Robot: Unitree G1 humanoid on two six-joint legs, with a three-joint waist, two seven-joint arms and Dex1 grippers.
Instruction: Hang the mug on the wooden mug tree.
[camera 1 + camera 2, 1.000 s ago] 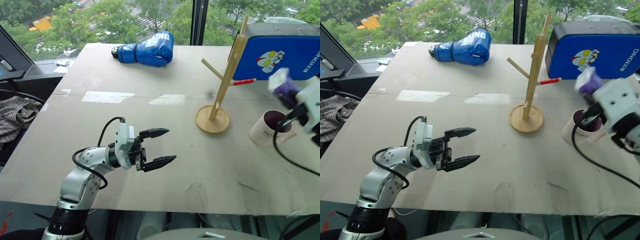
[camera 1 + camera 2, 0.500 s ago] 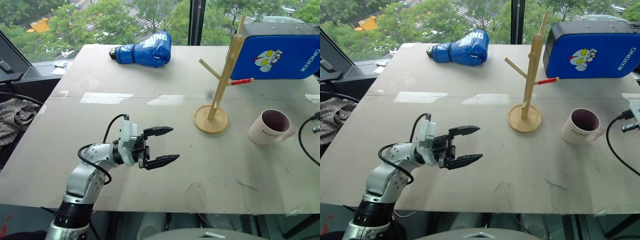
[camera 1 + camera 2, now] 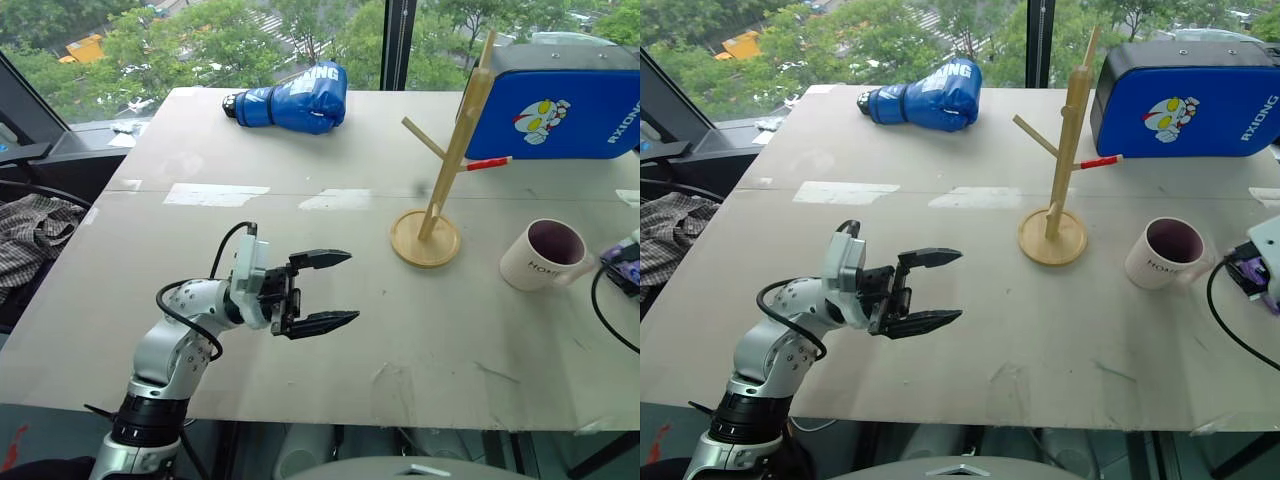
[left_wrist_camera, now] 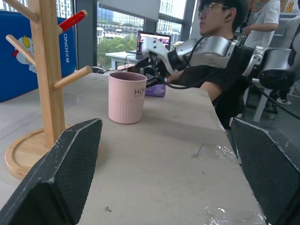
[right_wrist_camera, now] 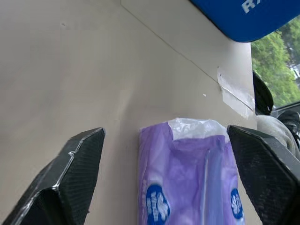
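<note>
Bright window daylight; soft shadows, sharp pictures.

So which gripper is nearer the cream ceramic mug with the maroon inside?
Right. The right gripper sits just beyond the mug at the table's right edge, over a purple plastic packet. The left gripper hovers far across, past the wooden mug tree.

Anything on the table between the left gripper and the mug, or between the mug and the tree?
Nothing visible: bare table from the left gripper to the mug, and from there to the wooden mug tree.
</note>
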